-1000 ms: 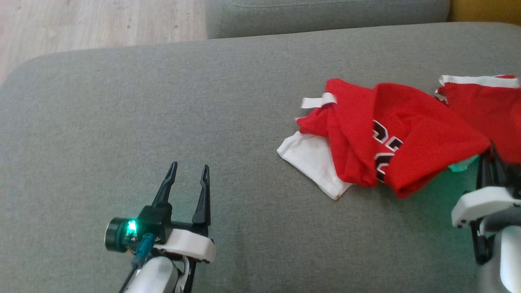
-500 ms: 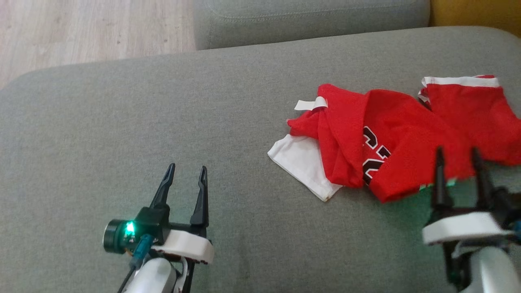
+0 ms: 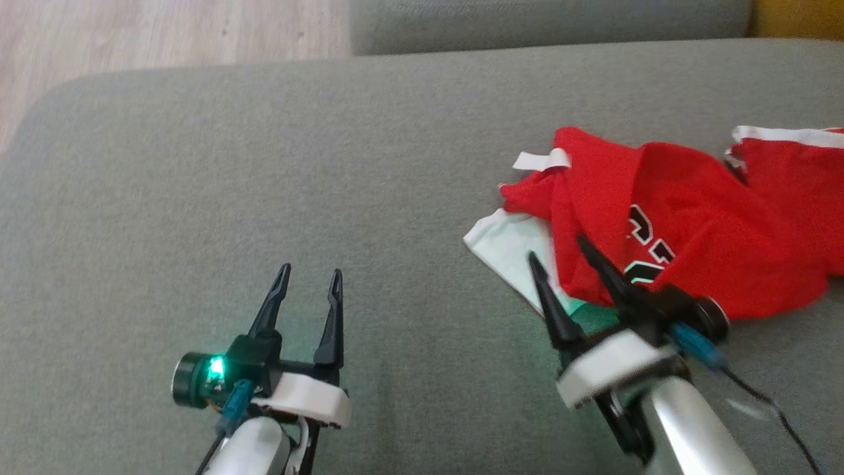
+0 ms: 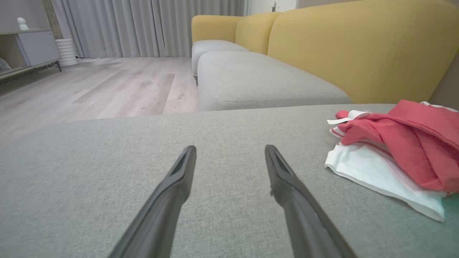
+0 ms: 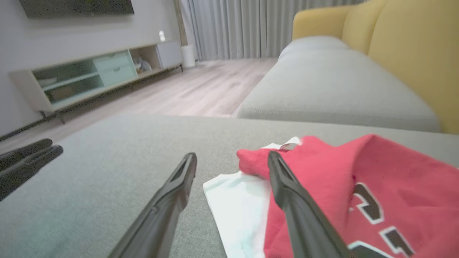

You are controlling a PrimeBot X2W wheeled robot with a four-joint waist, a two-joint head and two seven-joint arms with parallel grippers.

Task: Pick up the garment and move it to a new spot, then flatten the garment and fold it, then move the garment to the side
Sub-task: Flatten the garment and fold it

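- Red jersey (image 3: 699, 224): crumpled on right part of grey sofa cushion (image 3: 264, 165), long axis left-right in head view.
- White panel (image 3: 501, 241): jersey's end nearest both grippers.
- Right gripper (image 3: 556, 251): fingers spread, empty, straddling white panel. Contact cannot be told.
- Left gripper (image 3: 310, 270): spread, empty, well apart, with jersey to its right.
- Judgement: right arm nearer, suited to first grasp.

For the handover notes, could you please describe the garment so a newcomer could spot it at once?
On the wide grey sofa cushion, look to the robot's right, just ahead of the right gripper. The garment lies crumpled there: bright red with black-and-white lettering and a white panel, standing out against the plain grey fabric.
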